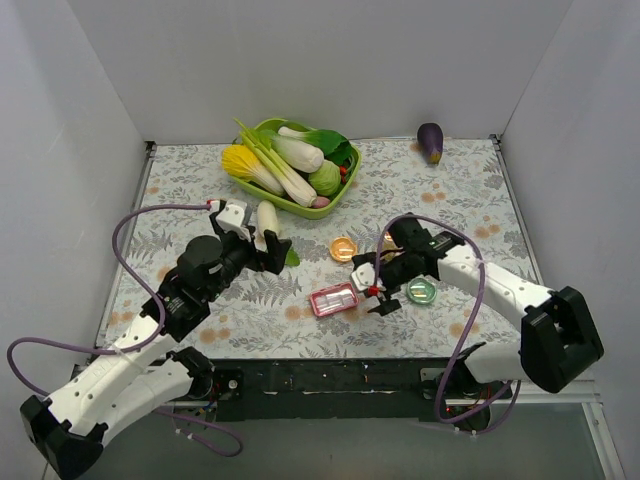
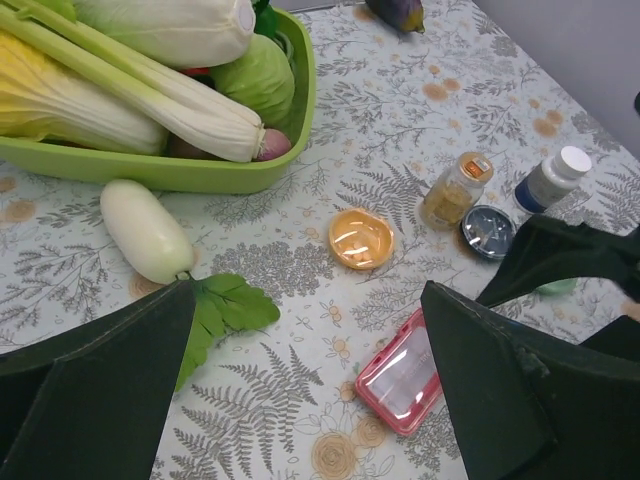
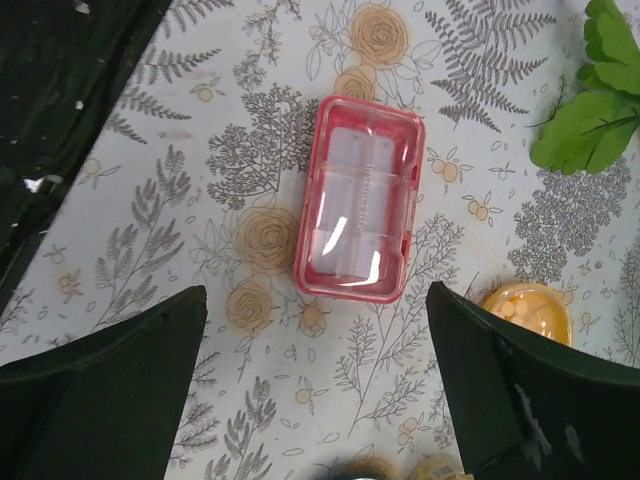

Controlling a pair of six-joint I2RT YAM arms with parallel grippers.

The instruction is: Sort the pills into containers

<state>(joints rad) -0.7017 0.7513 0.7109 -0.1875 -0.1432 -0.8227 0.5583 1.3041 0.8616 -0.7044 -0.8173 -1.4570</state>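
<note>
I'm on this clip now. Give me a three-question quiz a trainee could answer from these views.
1. True or false: the right gripper is open and holds nothing.
2. In the top view, where is the orange dish relative to the box? A: farther from the arm bases. B: nearer the arm bases. C: on top of it.
3. Fill in: the dark bottle has a ____ cap.
Key: 1 true; 2 A; 3 white.
</note>
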